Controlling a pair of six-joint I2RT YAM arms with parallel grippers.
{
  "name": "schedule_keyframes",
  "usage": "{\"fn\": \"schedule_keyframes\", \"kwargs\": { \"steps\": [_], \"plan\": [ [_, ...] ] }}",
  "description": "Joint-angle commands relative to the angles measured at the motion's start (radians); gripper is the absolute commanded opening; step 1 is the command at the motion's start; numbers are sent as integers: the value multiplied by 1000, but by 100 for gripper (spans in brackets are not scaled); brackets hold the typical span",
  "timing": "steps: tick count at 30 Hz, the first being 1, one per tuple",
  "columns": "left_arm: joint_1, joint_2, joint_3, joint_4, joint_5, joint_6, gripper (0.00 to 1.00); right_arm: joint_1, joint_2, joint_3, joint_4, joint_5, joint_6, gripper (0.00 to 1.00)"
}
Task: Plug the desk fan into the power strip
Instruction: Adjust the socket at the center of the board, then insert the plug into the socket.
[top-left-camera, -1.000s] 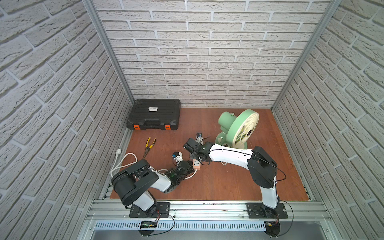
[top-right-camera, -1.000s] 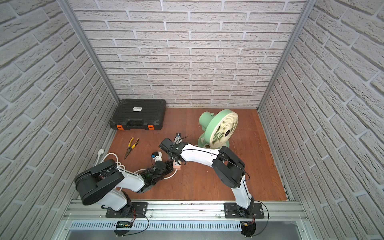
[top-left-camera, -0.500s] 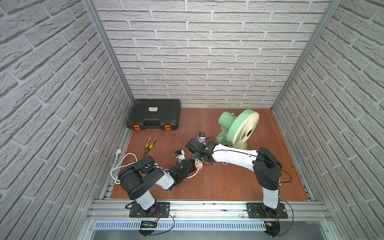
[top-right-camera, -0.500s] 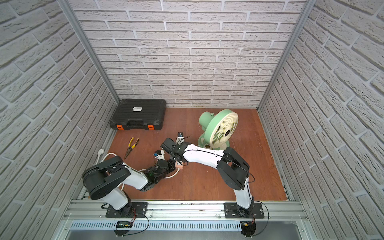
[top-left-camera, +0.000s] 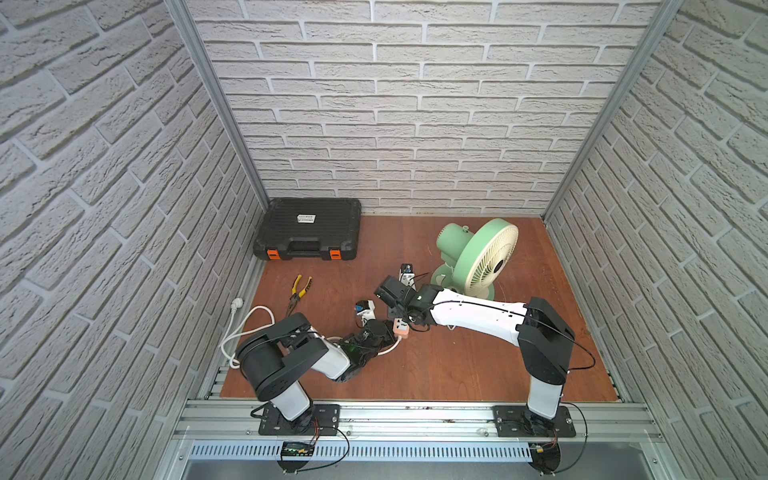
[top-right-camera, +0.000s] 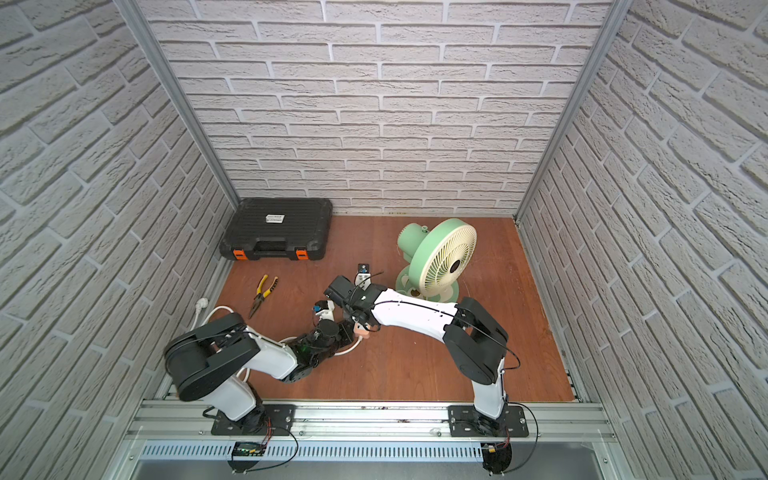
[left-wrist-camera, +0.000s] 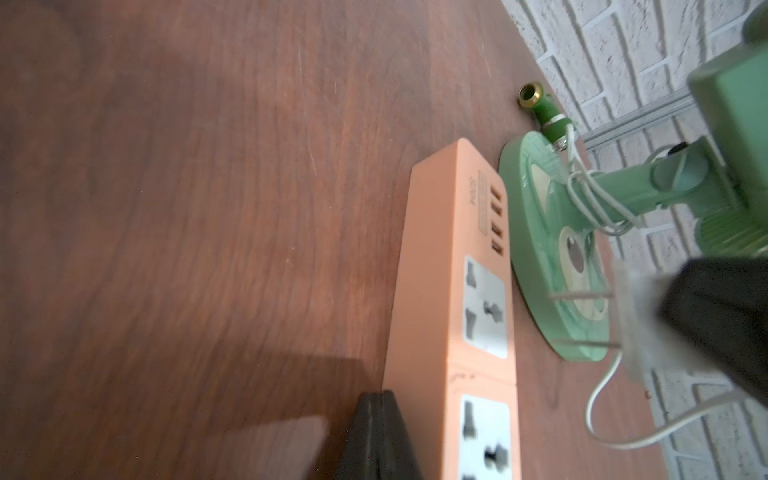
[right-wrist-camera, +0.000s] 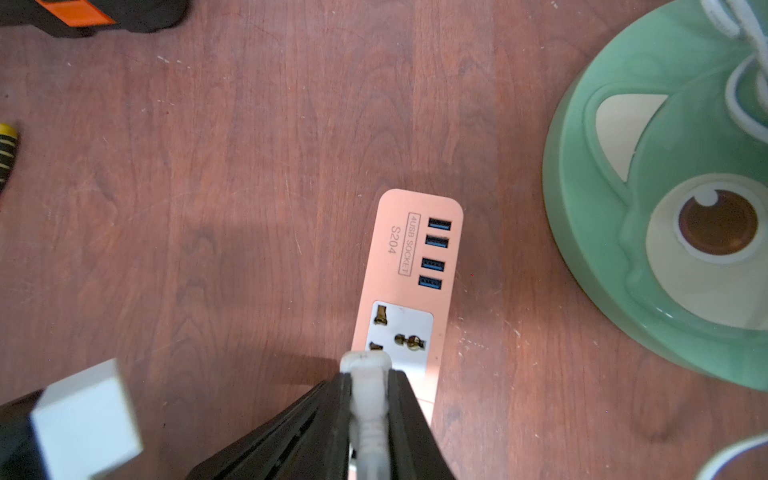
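Note:
The mint-green desk fan stands at the back right, and its round base lies close beside the power strip. The peach-orange power strip lies flat, sockets up. My right gripper is shut on the fan's white plug. The plug hangs just above the strip, prongs bare and pointing toward it. My left gripper is shut, its tips resting against the strip's long side.
A black toolcase sits in the back left corner, with yellow-handled pliers in front of it. The strip's thick white cable loops along the left edge under my left arm. Brick walls close in three sides.
My left arm's elbow has swung while its gripper stays against the strip. The strip has slid slightly to the right. The right gripper still holds the plug over it.

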Motion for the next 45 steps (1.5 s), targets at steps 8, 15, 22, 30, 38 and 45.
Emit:
{"fn": "schedule_keyframes", "kwargs": {
  "steps": [8,15,22,30,38,45],
  "plan": [
    [-31,-433,41,-535,-212,171,29,18,-95,-63,124,-12,-79,3],
    [-31,-500,64,-600,-227,174,32,17,-134,-74,81,21,-68,3],
    [-30,-479,42,-554,-221,146,20,14,-95,-54,53,20,-23,3],
    [-3,-315,8,-369,-128,105,0,15,-23,-12,16,28,20,3],
    [-1,-236,-2,-280,-118,101,0,6,26,4,19,25,32,3],
    [-2,-195,-12,-235,-78,100,0,-4,52,31,8,41,37,3]
  ]
}}
